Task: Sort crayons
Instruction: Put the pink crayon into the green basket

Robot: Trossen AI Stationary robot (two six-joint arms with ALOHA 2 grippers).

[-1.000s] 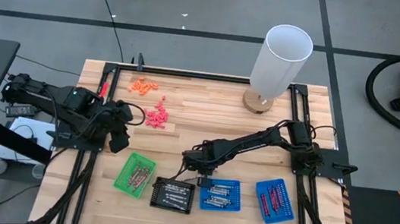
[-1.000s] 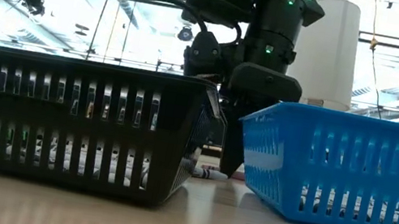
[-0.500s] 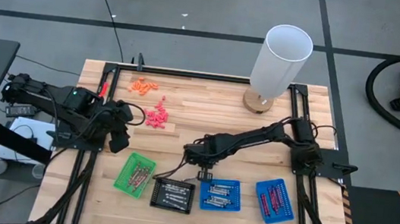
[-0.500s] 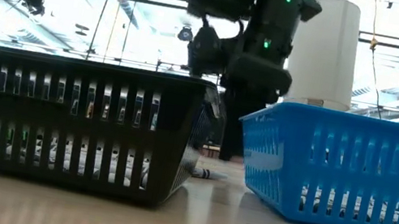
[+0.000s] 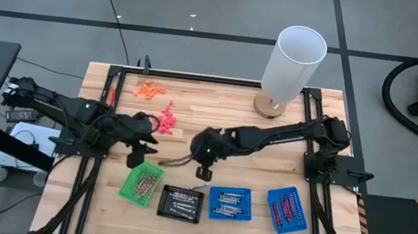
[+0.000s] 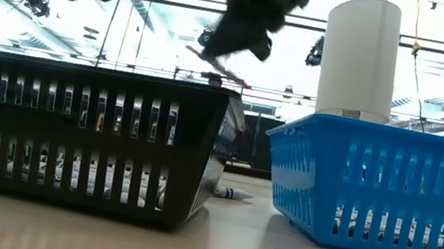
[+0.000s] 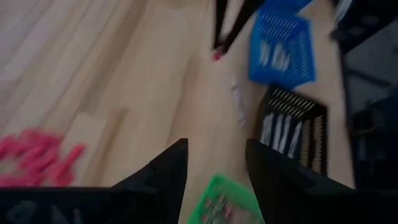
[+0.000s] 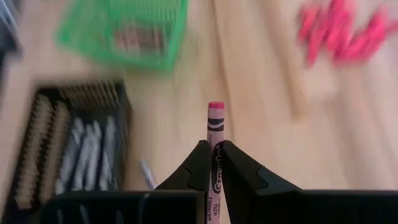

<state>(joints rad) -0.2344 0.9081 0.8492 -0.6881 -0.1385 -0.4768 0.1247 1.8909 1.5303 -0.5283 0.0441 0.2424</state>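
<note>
My right gripper [image 8: 213, 148] is shut on a pink-tipped crayon [image 8: 215, 134], high above the table between the pink bits and the black tray [image 5: 181, 204]; it also shows in the high view [image 5: 204, 172] and the low view [image 6: 234, 44]. A grey-white crayon [image 6: 233, 193] lies flat on the wood between the black tray and a blue tray [image 5: 229, 203]. My left gripper [image 7: 214, 163] is open with nothing between its fingers, above the far edge of the green tray [image 5: 141, 182]. Several crayons lie in each tray. My right gripper pinches the crayon's paper-wrapped shaft [image 8: 216, 155] between its two fingers. The crayon lies along the fingers, and its pink tip [image 8: 216, 106] sticks out past the fingertips. The fingers slant down from the table's right side. The crayon is lifted clear and slants down [image 6: 218, 66].
A second blue tray [image 5: 286, 210] stands at the near right. Bright pink bits [image 5: 165, 121] and orange bits [image 5: 150, 89] lie at the far left. A tall white cylinder [image 5: 294, 63] stands at the far edge. Bare wood lies between the bits and the trays.
My right gripper has risen from the gap between the black and blue trays with the crayon, lifting it clear of the table, and has tipped more toward level. My left gripper has moved toward the table's right and near edge, over the green tray, and has turned.
</note>
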